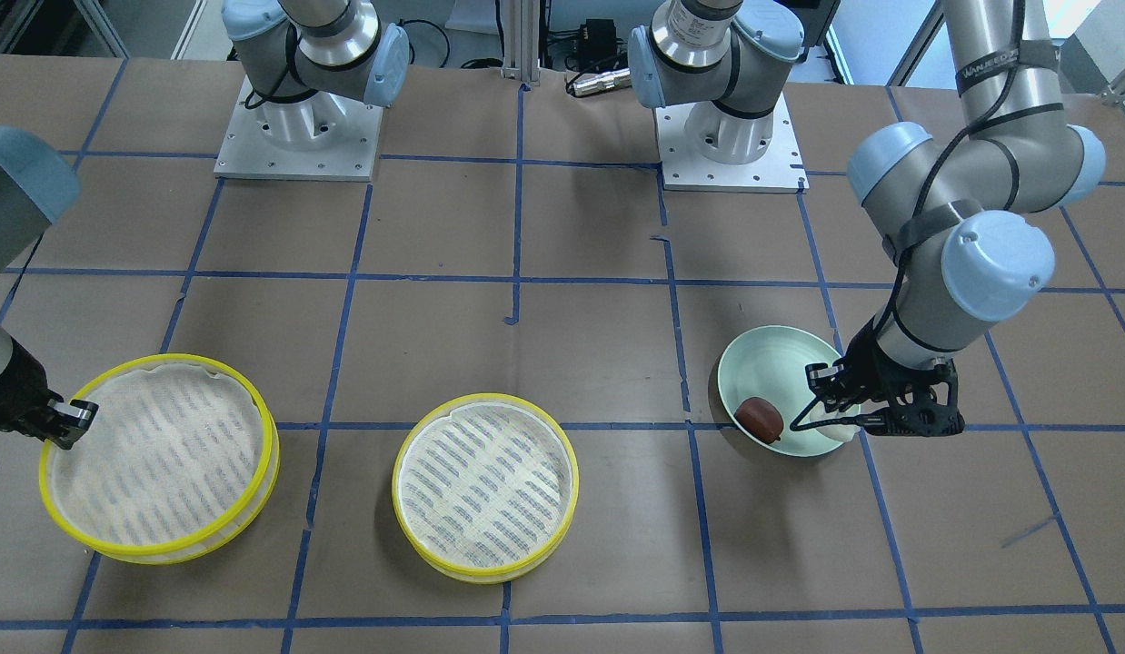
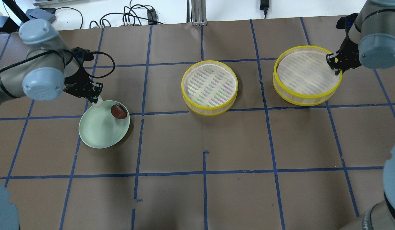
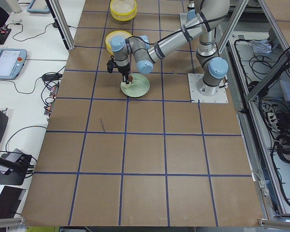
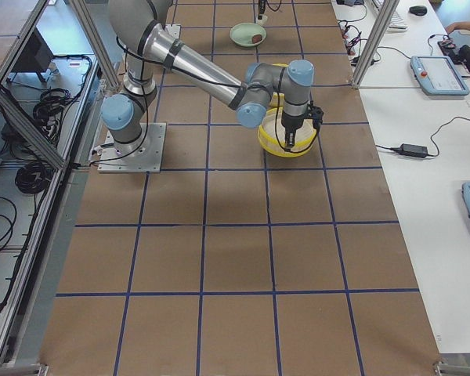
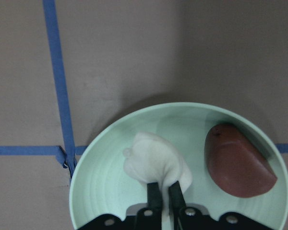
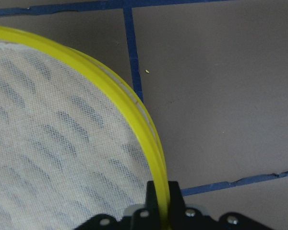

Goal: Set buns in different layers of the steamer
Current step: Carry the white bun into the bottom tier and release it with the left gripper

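My left gripper (image 5: 163,188) is shut on the white bun (image 5: 156,160) at the edge of the pale green plate (image 5: 110,167); I cannot tell if the bun is lifted. The reddish-brown bun (image 5: 237,163) lies on the plate beside it. In the overhead view the left gripper (image 2: 94,98), white bun (image 2: 99,103) and brown bun (image 2: 118,111) sit at the plate's (image 2: 98,134) far edge. My right gripper (image 6: 162,190) is shut on the yellow rim (image 6: 144,129) of the right steamer layer (image 2: 307,75). The other steamer layer (image 2: 209,84) stands mid-table, with nothing in it.
The steamer layers stand apart, side by side, right of the plate in the overhead view. Both arm bases (image 1: 297,136) are at the table's robot side. Cables (image 2: 130,16) lie past the far edge. Blue tape lines grid the brown table.
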Controlling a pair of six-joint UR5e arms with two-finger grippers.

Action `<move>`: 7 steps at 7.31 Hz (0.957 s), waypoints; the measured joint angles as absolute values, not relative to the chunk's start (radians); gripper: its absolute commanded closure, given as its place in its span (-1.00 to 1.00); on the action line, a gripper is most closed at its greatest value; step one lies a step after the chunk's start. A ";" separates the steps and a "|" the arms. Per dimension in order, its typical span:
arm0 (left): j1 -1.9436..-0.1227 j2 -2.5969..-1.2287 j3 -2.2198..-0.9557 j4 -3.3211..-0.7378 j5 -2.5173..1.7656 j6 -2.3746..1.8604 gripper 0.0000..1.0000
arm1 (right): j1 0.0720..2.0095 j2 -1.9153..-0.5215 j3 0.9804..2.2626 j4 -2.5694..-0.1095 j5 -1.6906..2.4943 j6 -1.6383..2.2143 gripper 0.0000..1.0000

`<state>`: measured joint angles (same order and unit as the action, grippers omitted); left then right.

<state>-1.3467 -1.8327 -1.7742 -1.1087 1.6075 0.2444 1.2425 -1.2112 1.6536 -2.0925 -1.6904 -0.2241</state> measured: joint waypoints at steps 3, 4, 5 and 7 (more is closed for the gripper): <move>-1.514 -1.751 -1.690 -1.196 1.489 0.033 0.88 | 1.242 -1.210 1.654 -2.092 -1.691 -0.224 0.84; -1.594 -1.770 -1.675 -1.169 1.448 -0.080 0.88 | 1.242 -1.210 1.654 -2.091 -1.691 -0.223 0.84; -1.666 -1.817 -1.670 -1.083 1.397 -0.195 0.88 | 1.242 -1.210 1.654 -2.091 -1.691 -0.221 0.84; -1.772 -1.966 -1.665 -0.827 1.346 -0.399 -0.01 | 1.243 -1.210 1.654 -2.089 -1.691 -0.219 0.84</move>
